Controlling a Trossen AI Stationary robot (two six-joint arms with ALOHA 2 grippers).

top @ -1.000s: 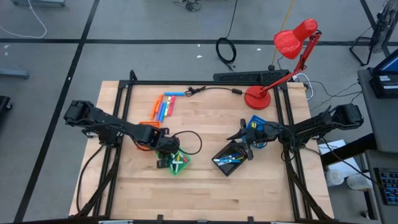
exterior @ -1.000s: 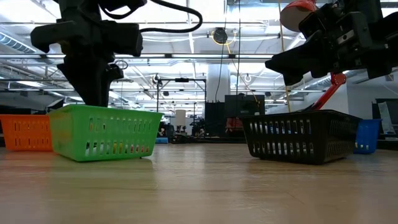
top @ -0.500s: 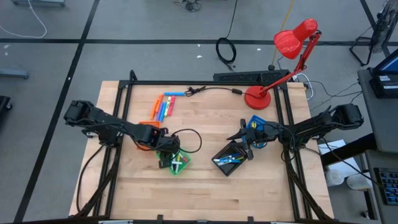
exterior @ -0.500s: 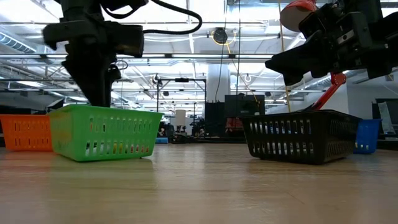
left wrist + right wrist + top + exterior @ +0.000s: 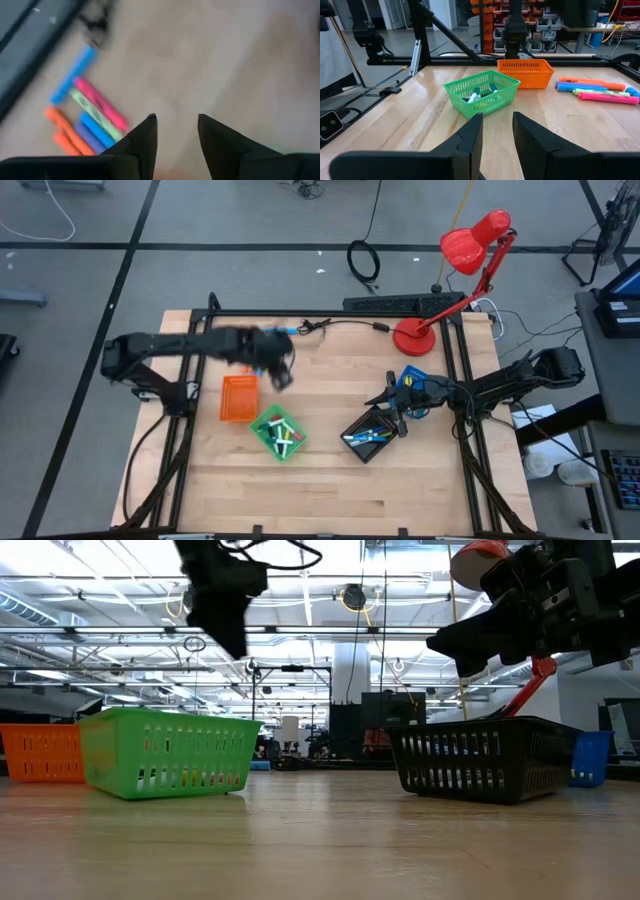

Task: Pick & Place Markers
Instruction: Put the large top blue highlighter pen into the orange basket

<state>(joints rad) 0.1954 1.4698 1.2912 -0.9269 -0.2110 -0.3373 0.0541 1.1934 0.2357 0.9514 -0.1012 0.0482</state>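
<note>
Markers [image 5: 262,352] are lying loose near the table's far edge, the left gripper [image 5: 280,370] hovering beside them, jaws spread and empty; some are sitting in the green tray [image 5: 278,432] and black tray [image 5: 370,434], the right gripper [image 5: 392,408] waiting, jaws apart

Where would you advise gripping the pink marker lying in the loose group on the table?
Grip the pink marker at mid-barrel, from straight above, fingers spanning its width. It lies flat with a yellow-green marker tight alongside, so little room on that side. The left tool is open nearby.
</note>
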